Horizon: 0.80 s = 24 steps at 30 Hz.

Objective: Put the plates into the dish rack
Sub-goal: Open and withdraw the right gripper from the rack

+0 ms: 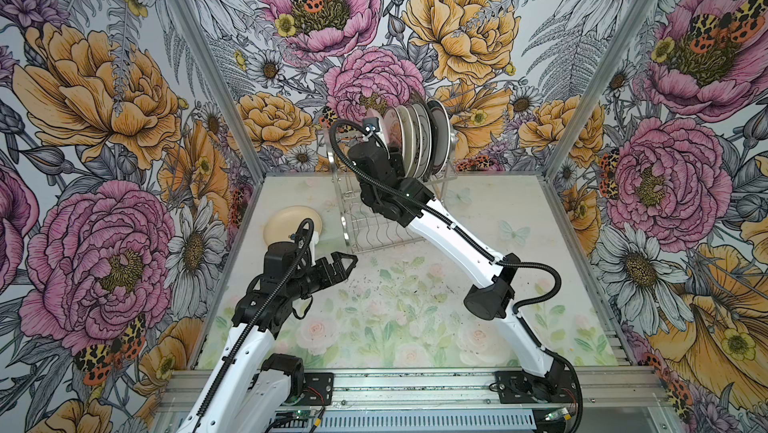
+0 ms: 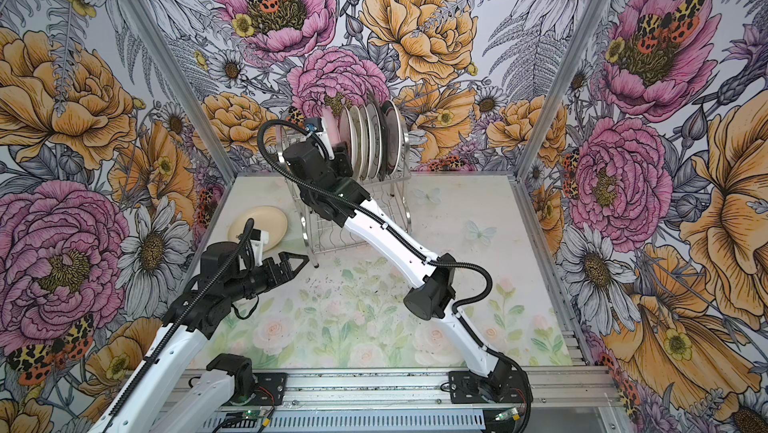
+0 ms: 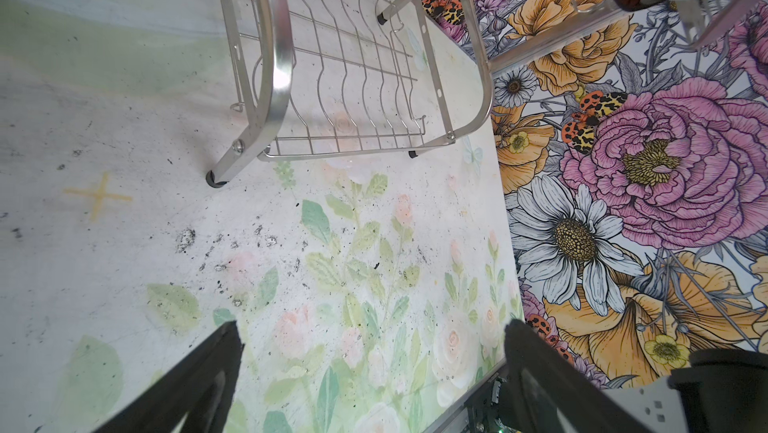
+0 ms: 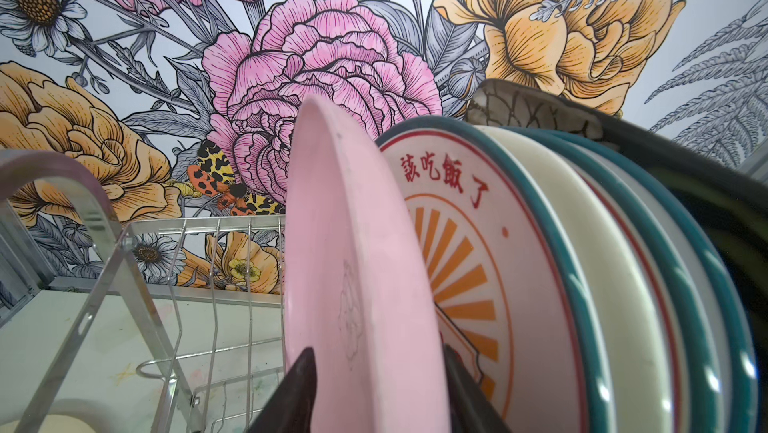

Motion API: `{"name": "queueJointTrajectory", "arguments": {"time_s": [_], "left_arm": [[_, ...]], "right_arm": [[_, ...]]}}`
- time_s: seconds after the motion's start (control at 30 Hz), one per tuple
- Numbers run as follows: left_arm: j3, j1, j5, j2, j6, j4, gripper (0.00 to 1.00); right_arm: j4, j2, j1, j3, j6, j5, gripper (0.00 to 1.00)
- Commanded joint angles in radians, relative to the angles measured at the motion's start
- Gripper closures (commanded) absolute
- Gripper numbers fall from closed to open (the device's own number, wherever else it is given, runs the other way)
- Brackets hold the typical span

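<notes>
Backdrop: floral walls, pale flowered desk [image 1: 415, 318]
Plates: pink plate [image 4: 357, 244] upright in dish rack [image 1: 365, 223] top tier, beside other plates; cream plate [image 1: 286, 223] lies on desk
Handling: stiff, slick, likely breakable; take by rim
Right tool [image 4: 378, 350]: straddles pink plate rim, pinching or slack unclear
Left tool [image 1: 343, 262]: spread wide, empty, above desk

1. Bare slot wires are left free in the upper tier of the shiny two-tier steel wire dish rack [image 4: 216, 268], beside the plain pink round plate [image 4: 353, 244].
2. The rest of that tier is filled by closely packed upright plates [image 1: 415, 140].
3. The lower tier [image 3: 353, 77] is unoccupied, though fenced by arched side frames [image 3: 282, 56] and crossed in front by the white right arm [image 1: 440, 235].
4. The floral tabletop [image 1: 415, 306] before the rack is open.
5. The round cream plate [image 1: 282, 223] is partly covered by the left arm [image 1: 286, 258].
</notes>
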Motion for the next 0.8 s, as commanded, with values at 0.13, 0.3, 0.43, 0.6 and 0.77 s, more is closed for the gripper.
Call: {"name": "queueJointTrajectory", "arguments": {"time_s": [0.13, 0.3, 0.43, 0.6, 0.77], "left_arm": [[-0.013, 0.004, -0.041, 0.013, 0.030, 0.010, 0.01], [-0.017, 0.004, -0.052, 0.032, 0.037, 0.030, 0.02], [-0.016, 0.000, -0.066, 0.072, 0.051, 0.065, 0.03], [-0.003, -0.006, -0.096, 0.147, 0.077, 0.140, 0.05], [0.019, -0.017, -0.127, 0.252, 0.105, 0.230, 0.08]], "right_arm": [[-0.012, -0.138, 0.027, -0.064, 0.007, -0.026, 0.41], [-0.013, -0.230, 0.061, -0.159, 0.026, -0.056, 0.32], [-0.020, -0.327, 0.102, -0.266, 0.054, -0.084, 0.31], [-0.054, -0.486, 0.153, -0.461, 0.136, -0.139, 0.30], [-0.099, -0.657, 0.208, -0.698, 0.244, -0.162, 0.30]]}}
